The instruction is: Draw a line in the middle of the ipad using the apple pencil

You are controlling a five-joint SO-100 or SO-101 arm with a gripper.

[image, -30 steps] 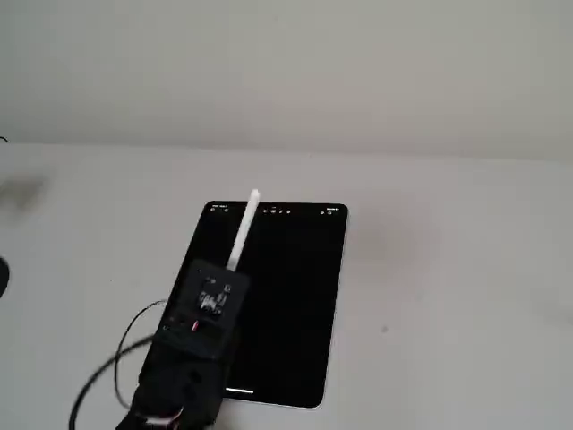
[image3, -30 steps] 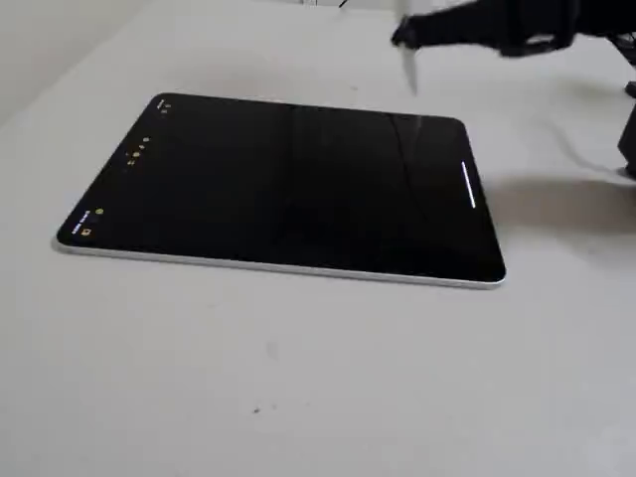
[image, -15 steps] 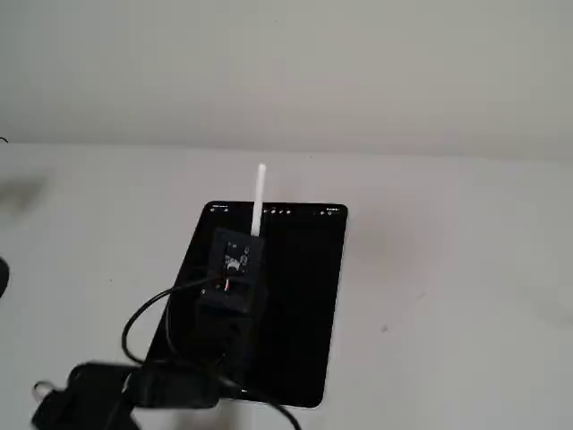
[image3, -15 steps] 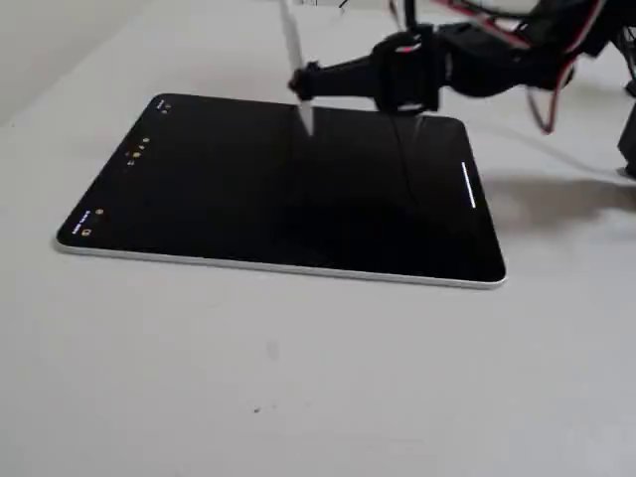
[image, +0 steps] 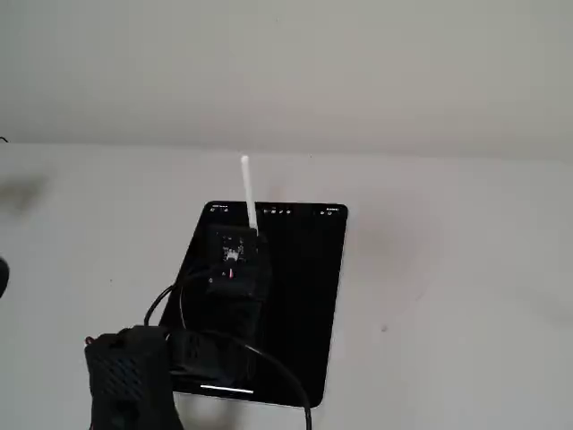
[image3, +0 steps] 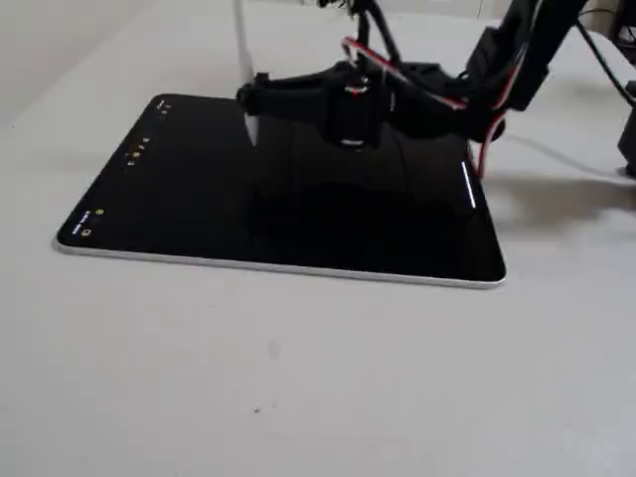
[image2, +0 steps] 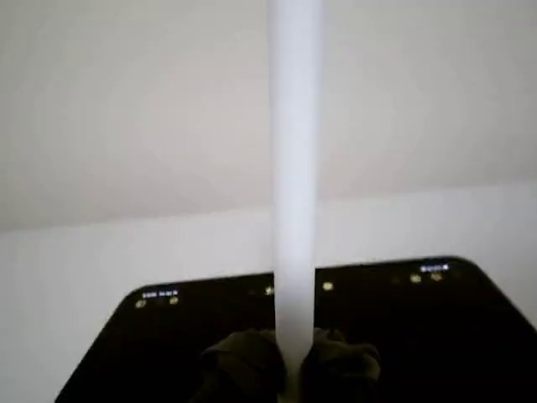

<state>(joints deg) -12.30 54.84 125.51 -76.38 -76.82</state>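
Note:
The iPad (image: 300, 296) lies flat on the white table, its screen black with small icons along its far short edge. My gripper (image: 252, 235) is shut on the white Apple Pencil (image: 247, 190) and holds it nearly upright over the screen's far left part. In the wrist view the pencil (image2: 295, 168) rises between the two dark fingers (image2: 243, 365) above the iPad (image2: 419, 336). In the side fixed view the gripper (image3: 250, 99) holds the pencil (image3: 241, 50) with its tip at or just above the glass of the iPad (image3: 248, 214). I cannot tell whether the tip touches.
The arm's black body and cables (image: 134, 363) cover the iPad's near left corner. In a fixed view the arm (image3: 497, 70) reaches in from the upper right. A white wall (image: 286, 72) stands behind the table. A white bar (image3: 467, 187) glows on the screen.

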